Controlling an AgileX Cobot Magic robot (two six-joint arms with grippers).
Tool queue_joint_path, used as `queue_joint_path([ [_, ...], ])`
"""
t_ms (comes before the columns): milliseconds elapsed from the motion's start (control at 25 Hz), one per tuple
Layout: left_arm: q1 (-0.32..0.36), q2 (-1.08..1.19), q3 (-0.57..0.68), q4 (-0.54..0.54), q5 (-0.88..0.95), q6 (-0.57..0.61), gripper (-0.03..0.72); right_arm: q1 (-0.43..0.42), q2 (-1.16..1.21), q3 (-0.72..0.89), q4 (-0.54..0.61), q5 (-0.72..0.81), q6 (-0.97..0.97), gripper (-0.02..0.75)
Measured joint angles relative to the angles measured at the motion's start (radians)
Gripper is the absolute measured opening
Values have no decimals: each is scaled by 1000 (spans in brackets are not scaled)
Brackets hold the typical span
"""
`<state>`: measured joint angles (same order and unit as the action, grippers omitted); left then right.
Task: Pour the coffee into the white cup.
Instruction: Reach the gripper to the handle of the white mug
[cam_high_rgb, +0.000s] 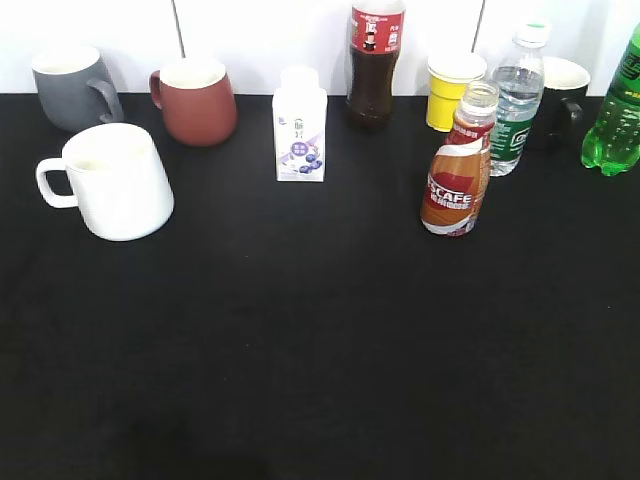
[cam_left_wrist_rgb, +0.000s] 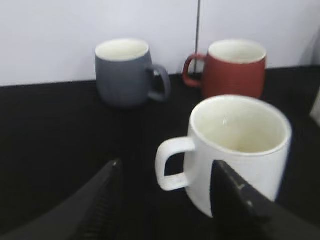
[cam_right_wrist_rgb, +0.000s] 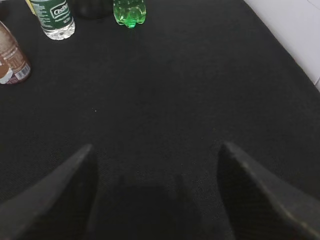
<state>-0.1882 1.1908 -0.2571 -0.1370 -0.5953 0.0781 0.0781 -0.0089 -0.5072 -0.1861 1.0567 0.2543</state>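
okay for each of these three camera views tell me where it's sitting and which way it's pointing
Exterior view: raised in front of the black table, slanting down toward the back wall; no robot parts show.
Left wrist view: low behind the open left tool, facing the large white ceramic mug, also seen in the exterior view.
Right wrist view: behind the open right tool, angled down at bare cloth; the orange-brown Nescafe bottle at its edge also appears in the exterior view.
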Motion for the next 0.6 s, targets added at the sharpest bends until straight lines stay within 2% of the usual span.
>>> queue_joint_path([
  [120, 0, 235, 0, 11, -244, -2, 420, 0, 0, 0, 0, 0, 0, 565],
  [240, 0, 341, 0, 14, -328, -36, 419, 0, 0, 0, 0, 0, 0, 565],
  [600, 0, 519, -126, 12, -393, -42, 398, 0, 0, 0, 0, 0, 0, 565],
])
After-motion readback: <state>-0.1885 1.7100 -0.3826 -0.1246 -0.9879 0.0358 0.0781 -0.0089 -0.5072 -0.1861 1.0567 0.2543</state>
